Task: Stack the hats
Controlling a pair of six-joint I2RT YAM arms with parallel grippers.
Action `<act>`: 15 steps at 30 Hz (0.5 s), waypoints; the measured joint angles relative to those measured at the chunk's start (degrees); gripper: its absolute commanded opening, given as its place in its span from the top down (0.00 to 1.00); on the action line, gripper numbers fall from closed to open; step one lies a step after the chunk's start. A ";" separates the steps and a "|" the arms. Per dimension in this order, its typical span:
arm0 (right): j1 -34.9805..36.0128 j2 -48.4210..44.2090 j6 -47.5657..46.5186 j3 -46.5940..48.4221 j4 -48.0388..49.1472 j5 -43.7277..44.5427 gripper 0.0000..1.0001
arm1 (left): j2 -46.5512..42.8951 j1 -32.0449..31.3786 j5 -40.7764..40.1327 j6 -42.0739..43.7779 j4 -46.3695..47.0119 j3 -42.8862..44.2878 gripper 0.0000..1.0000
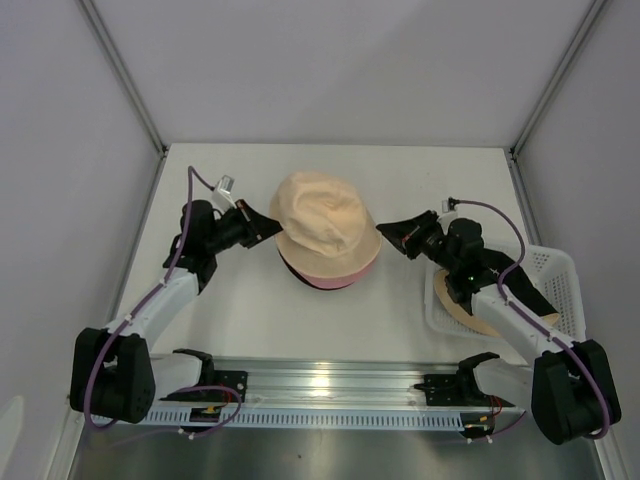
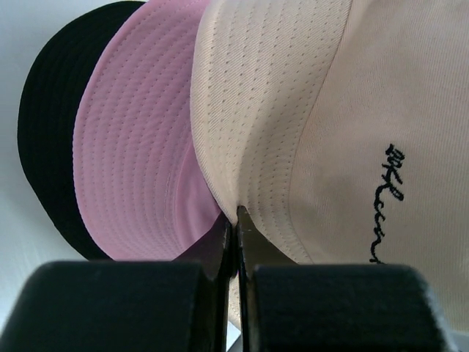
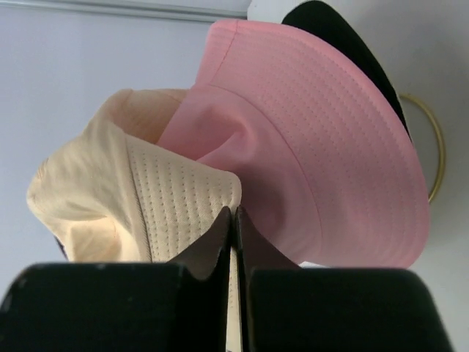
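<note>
As beige hat lies between, left gripper pressed together at brim, right gripper pinching brim

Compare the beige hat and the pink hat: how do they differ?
The beige hat lies on top; the pink hat sits under it, only its brim showing from above. The beige hat bears black embroidered script; no mark shows on the pink hat. Both are soft bucket hats with stitched brims.
</note>
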 measured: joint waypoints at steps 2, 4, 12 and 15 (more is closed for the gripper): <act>0.00 0.00 -0.96 1.33 -0.94 0.37 1.00 | -0.26 0.04 0.00 0.04 -0.37 0.17 0.99; 0.00 -0.15 -2.36 3.58 -2.16 0.81 1.00 | -0.98 0.11 -0.09 0.11 -2.03 1.05 0.99; -0.79 -2.16 -10.93 16.41 -4.50 2.43 1.00 | -4.57 0.24 -0.70 0.52 -11.98 15.37 0.99; -1.36 -1.84 -13.60 21.92 -4.92 2.34 1.00 | -4.52 0.26 -1.03 0.46 -16.81 22.84 0.99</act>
